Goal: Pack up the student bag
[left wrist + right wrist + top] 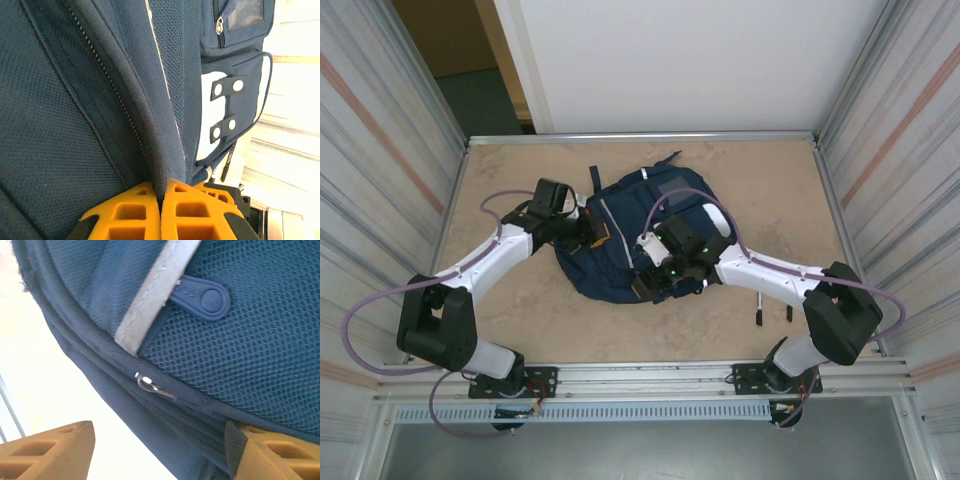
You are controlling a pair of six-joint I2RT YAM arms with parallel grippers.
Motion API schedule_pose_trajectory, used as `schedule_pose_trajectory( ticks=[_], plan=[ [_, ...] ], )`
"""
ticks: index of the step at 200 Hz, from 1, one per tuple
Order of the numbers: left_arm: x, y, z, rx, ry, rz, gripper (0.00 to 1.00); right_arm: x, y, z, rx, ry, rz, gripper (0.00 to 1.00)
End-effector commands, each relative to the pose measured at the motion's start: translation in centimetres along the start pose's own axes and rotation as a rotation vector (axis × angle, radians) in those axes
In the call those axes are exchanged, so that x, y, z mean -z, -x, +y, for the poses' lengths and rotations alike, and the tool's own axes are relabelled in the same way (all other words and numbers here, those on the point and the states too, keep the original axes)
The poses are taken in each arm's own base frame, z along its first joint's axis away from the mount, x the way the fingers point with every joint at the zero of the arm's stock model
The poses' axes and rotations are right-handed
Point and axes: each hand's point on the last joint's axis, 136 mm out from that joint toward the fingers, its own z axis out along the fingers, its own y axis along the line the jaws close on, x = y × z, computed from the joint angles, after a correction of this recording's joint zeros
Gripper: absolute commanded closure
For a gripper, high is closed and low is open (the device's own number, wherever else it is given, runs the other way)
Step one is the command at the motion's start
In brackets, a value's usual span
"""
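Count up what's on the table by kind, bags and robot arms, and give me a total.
Navy-blue backpack: 1
Robot arms: 2 (left arm, right arm)
Total: 3

A tan, speckled table (520, 310) sits between ribbed metal walls (380, 150) on both sides, with a white panel (700, 60) behind and an aluminium rail (650, 372) along its near edge.
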Motion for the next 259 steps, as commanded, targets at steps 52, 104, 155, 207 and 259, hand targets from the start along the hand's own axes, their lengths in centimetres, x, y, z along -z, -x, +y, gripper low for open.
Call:
schedule_pose_trajectory(
  ticks=[52,104,155,207,259],
  plan=[
    [1.1,-2.5,-3.9,-0.009,-0.144,0.07,1.0,4.0,6.5,0.6,0.081,-0.105,-0.408,0.39],
    [1.5,-2.6,-4.7,-0.018,-0.163,0.076,1.0,3.9,7.1,-0.3,-0.015,-0.094,-0.411,0.41],
    [1.7,-3.0,-5.8,0.001,-0.215,0.104,1.0,3.0,6.6,-3.3,-0.241,-0.014,-0.343,0.45],
    [3.0,-2.9,-6.5,0.02,-0.251,0.054,1.0,2.3,5.4,-5.0,-0.197,-0.047,-0.202,0.36],
    [2.7,-2.8,-6.6,0.043,-0.262,0.072,1.0,2.4,5.3,-6.3,-0.144,-0.009,-0.165,0.28]
  ],
)
